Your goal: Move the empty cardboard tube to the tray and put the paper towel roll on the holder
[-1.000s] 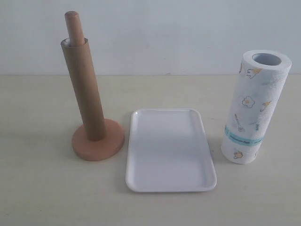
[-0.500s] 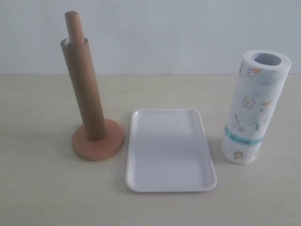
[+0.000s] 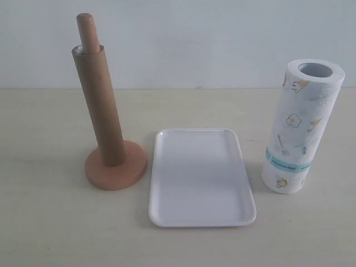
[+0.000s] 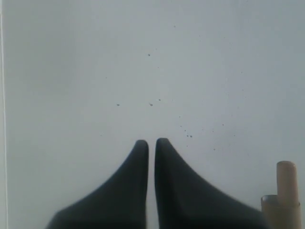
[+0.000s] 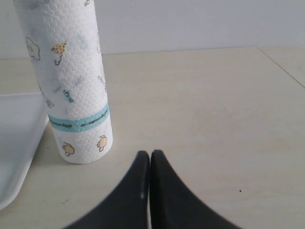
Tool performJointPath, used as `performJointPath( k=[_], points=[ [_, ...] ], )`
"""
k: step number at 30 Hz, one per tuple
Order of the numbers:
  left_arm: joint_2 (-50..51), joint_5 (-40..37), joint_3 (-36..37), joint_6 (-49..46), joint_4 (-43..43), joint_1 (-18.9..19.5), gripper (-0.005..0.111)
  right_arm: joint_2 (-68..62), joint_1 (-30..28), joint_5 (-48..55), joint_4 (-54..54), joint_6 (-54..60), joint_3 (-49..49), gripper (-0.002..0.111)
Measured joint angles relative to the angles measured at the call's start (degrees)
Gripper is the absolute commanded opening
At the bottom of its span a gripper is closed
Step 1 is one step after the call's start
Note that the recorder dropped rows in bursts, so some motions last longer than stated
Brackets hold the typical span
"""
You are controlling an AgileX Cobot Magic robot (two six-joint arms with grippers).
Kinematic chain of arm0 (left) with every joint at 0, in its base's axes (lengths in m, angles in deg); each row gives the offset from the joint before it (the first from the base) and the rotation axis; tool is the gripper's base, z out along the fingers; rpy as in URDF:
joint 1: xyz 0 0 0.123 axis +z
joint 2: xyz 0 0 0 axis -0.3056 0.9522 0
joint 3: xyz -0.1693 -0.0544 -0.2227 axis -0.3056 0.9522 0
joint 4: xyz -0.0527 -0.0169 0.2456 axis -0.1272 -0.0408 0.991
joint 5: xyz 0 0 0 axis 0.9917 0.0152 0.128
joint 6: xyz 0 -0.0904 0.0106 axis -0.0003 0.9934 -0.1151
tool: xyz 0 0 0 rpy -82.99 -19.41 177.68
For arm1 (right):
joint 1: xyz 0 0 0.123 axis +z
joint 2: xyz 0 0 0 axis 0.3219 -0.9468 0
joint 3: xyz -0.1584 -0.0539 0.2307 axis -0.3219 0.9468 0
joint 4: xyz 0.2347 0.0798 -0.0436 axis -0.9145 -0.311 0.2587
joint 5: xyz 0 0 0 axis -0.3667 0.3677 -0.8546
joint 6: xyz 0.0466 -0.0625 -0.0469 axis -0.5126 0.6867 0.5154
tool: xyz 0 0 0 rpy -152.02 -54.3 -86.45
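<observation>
The cardboard tube [image 3: 99, 105] stands sleeved over the holder's [image 3: 115, 169] pole, at 9 o'clock from the tray [image 3: 200, 178]. The paper towel roll [image 3: 300, 128] stands upright at 3 o'clock. The right gripper [image 5: 150, 155], fingers pressed together, sits near the roll without touching it. The left gripper [image 4: 151, 143], fingers all but touching, grips nothing, well apart from the tube's top.
</observation>
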Motion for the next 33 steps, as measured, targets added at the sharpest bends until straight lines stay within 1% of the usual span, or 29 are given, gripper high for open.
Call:
performJointPath(
  k=[10,15,20,22,23,25,27,29,31,33],
  points=[
    [0.00,1.94,-0.37,0.69,0.00,0.00,0.005,0.00,0.00,0.00,0.00,0.00,0.00,0.000],
    [0.38,1.82,-0.37,5.36,0.09,0.00,0.005,0.00,0.00,0.00,0.00,0.00,0.00,0.000],
    [4.40,0.11,-0.37,8.14,0.29,0.00,0.004,0.00,0.00,0.00,0.00,0.00,0.00,0.000],
    [6.55,-0.26,-0.37,9.28,2.30,0.00,0.004,0.00,0.00,0.00,0.00,0.00,0.00,0.000],
    [7.59,-0.26,-0.37,10.31,3.82,0.00,0.004,0.00,0.00,0.00,0.00,0.00,0.00,0.000],
    [9.80,-0.38,-0.37,15.33,9.84,0.00,0.004,0.00,0.00,0.00,0.00,0.00,0.00,0.000],
    [12.11,0.70,-0.37,24.02,19.72,-0.08,0.004,0.00,0.00,0.00,0.00,0.00,0.00,0.000],
    [15.02,4.93,-0.25,31.89,30.41,-0.22,0.004,0.00,0.00,0.00,0.00,0.00,0.00,0.000],
    [18.97,12.56,-0.25,37.37,40.98,-0.22,0.004,0.00,0.00,0.00,0.00,0.00,0.00,0.000],
    [23.55,19.31,-0.25,39.67,46.58,-0.35,0.004,0.00,0.00,0.00,0.00,0.00,0.00,0.000]
  ],
)
